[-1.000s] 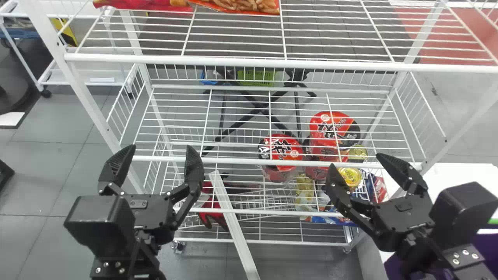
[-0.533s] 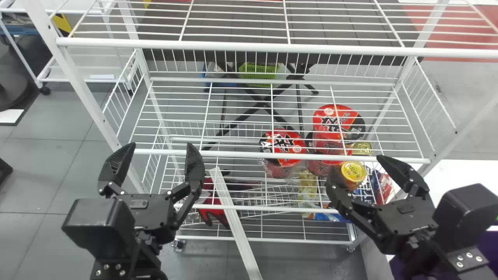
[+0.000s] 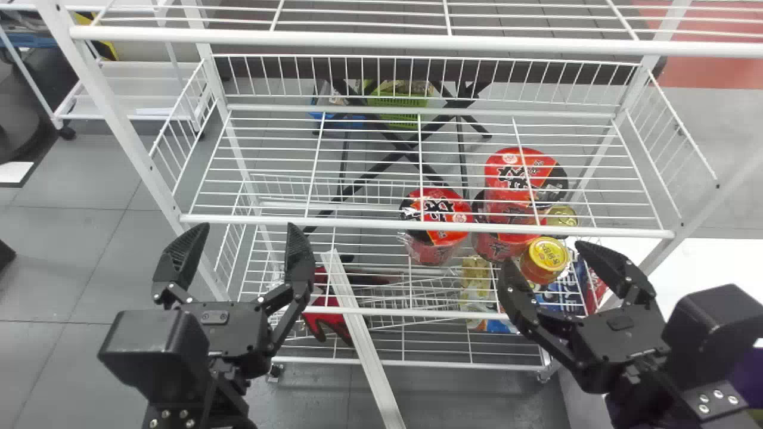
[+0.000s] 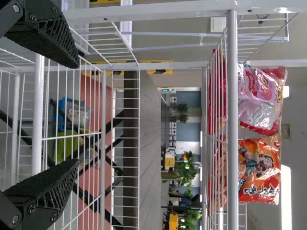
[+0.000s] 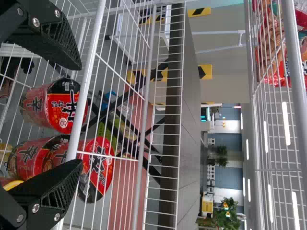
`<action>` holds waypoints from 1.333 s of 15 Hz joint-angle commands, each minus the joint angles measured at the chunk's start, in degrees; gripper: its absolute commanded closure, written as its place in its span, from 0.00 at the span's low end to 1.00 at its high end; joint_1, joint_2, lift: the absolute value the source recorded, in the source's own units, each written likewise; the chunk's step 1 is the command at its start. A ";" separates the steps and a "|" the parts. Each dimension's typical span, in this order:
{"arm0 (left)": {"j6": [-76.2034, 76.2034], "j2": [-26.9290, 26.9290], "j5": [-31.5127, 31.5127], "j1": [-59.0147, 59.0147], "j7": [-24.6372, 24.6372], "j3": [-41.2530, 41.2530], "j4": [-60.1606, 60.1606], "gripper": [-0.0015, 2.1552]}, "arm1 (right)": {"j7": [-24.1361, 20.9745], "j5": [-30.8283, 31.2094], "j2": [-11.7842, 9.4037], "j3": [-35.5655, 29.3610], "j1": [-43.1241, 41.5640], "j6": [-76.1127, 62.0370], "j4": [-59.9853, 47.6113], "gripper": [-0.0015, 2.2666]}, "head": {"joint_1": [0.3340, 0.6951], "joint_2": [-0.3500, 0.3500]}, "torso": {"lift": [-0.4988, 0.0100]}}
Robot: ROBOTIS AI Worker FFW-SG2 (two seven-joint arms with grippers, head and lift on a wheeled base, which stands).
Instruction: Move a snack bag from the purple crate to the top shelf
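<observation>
Presently, the white wire rack [image 3: 381,40] has shifted upward in the head view, past the black, two-fingered left gripper [image 3: 247,226] and right gripper [image 3: 543,252], both spread and empty: likely repositioning before the pick; the snack bag presumably lies in the deep-purple crate [image 3: 752,374], outward of the right gripper; glossy, crinkled orange bag [image 4: 259,167], above the left gripper, for comparison
</observation>
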 commanded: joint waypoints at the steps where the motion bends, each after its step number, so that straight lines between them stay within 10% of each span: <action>1: -1.52 0.01 -0.09 0.45 0.42 0.00 -0.18 0.06 | 0.00 0.00 -0.17 0.00 0.07 -0.18 0.00 0.06 | 1.00 0.50 | 0.24; 20: -2.23 0.01 -0.62 0.80 0.59 -0.44 -0.27 0.06 | 0.18 -0.61 -0.96 -0.18 0.16 -0.88 0.09 0.06 | 1.00 0.50 | 0.09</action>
